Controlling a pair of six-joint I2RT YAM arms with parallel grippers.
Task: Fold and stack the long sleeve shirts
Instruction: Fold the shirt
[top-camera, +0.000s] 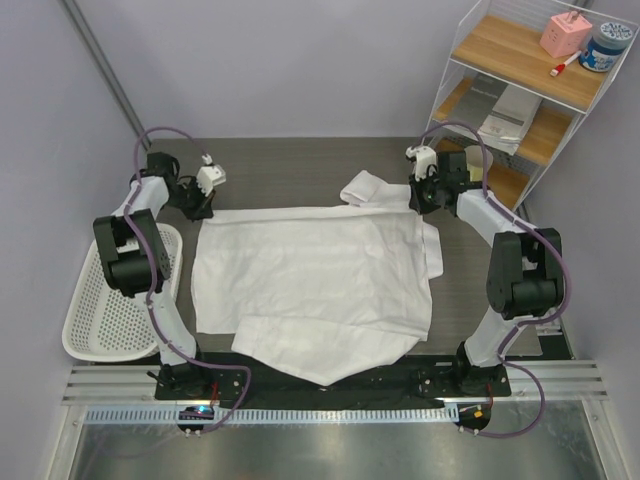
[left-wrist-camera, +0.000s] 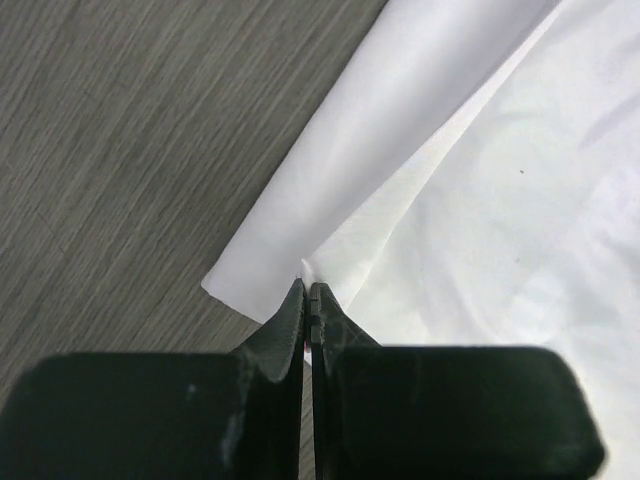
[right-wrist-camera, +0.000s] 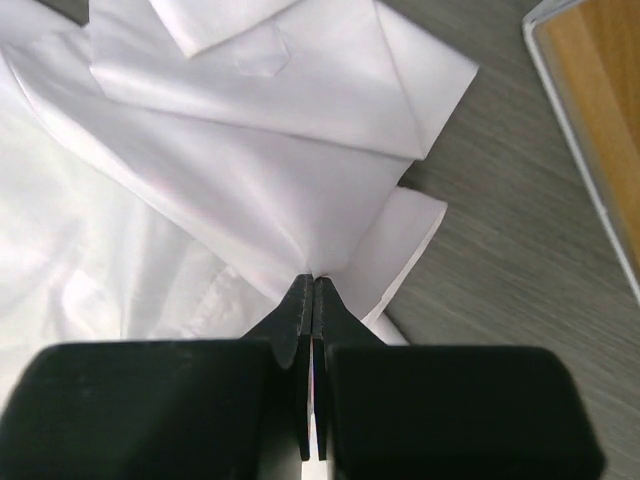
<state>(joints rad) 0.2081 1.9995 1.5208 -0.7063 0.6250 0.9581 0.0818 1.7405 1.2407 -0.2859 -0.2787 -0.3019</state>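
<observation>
The dark wood-grain table (top-camera: 300, 160) is mostly covered by one white long sleeve shirt (top-camera: 310, 280). It's spread flat in the middle, with its near hem draped over the table edge at 6 o'clock. Bare tabletop is left at 12 o'clock and in a thin strip at 3 o'clock. A wire shelf unit (top-camera: 520, 60) is parked at 2 o'clock, and a white perforated basket (top-camera: 105, 310) at 8 o'clock. The left gripper (left-wrist-camera: 307, 295) is pinched tight on the shirt's corner at 10 o'clock, jaws pressed together with only cloth between. Same deal for the right gripper (right-wrist-camera: 313, 290), clamped on a fold by the cuff at 2 o'clock.
</observation>
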